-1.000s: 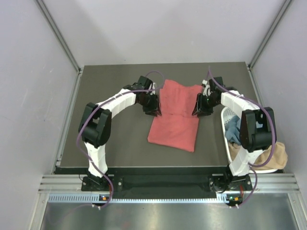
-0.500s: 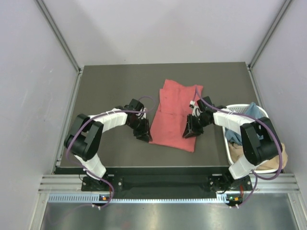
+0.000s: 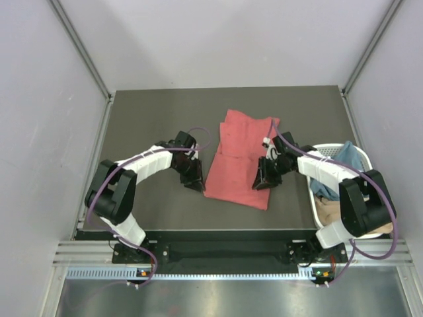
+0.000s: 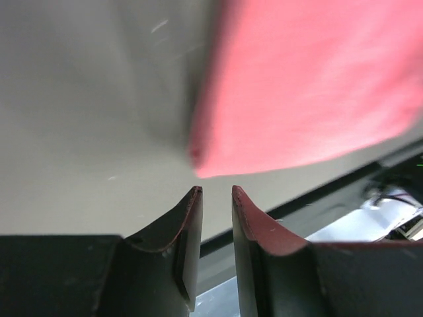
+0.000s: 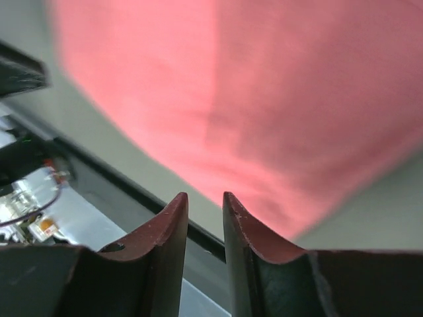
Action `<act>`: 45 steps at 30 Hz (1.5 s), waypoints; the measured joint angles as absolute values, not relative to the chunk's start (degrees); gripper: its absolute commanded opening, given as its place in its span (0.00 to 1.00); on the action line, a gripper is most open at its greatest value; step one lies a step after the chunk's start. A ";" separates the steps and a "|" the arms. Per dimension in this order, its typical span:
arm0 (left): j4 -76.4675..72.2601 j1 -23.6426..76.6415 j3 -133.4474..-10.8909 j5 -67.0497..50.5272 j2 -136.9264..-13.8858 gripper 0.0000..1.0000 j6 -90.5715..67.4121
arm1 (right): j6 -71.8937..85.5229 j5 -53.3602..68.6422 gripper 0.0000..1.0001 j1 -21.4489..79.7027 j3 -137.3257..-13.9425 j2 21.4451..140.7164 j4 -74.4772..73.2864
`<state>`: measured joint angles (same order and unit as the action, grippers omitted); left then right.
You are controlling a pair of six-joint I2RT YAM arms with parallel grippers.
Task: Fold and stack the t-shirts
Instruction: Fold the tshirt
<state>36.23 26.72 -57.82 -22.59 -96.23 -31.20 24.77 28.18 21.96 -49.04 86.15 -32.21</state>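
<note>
Two bent arms; left pincer, right pincer at coral-red t-shirt edges.

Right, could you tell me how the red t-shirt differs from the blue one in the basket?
The red t-shirt lies flat on the table, folded into a long strip; the blue t-shirt is bunched up in the white basket. The red one shows almost in full; the blue one is partly hidden behind the right arm. Both are plain cloth.
</note>
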 measured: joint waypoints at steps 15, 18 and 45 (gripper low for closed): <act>23.40 27.27 -60.55 -35.97 -106.59 0.27 -39.94 | 30.13 43.68 0.11 29.12 -51.03 102.21 -18.52; 23.62 27.05 -59.46 -36.14 -107.42 0.27 -39.94 | 29.45 44.64 0.11 28.86 -48.64 103.07 -17.21; 27.22 26.76 -60.16 -31.70 -105.38 0.28 -32.77 | 24.69 38.89 0.22 16.99 -35.59 86.87 -26.68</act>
